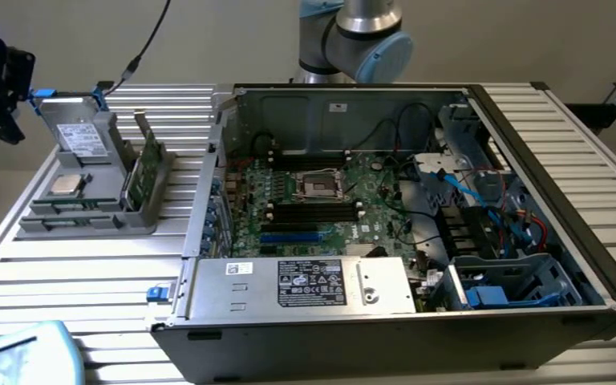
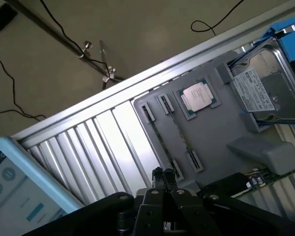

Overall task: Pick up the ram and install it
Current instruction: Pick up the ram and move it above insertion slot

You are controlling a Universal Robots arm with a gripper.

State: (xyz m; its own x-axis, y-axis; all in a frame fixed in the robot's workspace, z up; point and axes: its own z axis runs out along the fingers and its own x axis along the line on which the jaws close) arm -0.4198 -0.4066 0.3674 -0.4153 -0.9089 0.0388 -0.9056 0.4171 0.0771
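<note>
Ram [image 1: 150, 164] is standing on edge in the grey holder [image 1: 83, 223] on the bench [image 1: 83, 277]. Pickup is barely starting, I reckon: the jaws are hanging nearby, pressed together, gripping nothing. Grabbing calls for spreading them over the ram's top edge.

This looks like a robotics lab bench: a robot arm [image 1: 356, 36] stands behind a ribbed aluminium table [image 1: 73, 281] bearing an open desktop computer case [image 1: 394, 345]. A grey fixture [image 1: 83, 223] presents a hard drive [image 1: 78, 136], a processor [image 1: 67, 185] and the ram [image 1: 151, 164].
</note>
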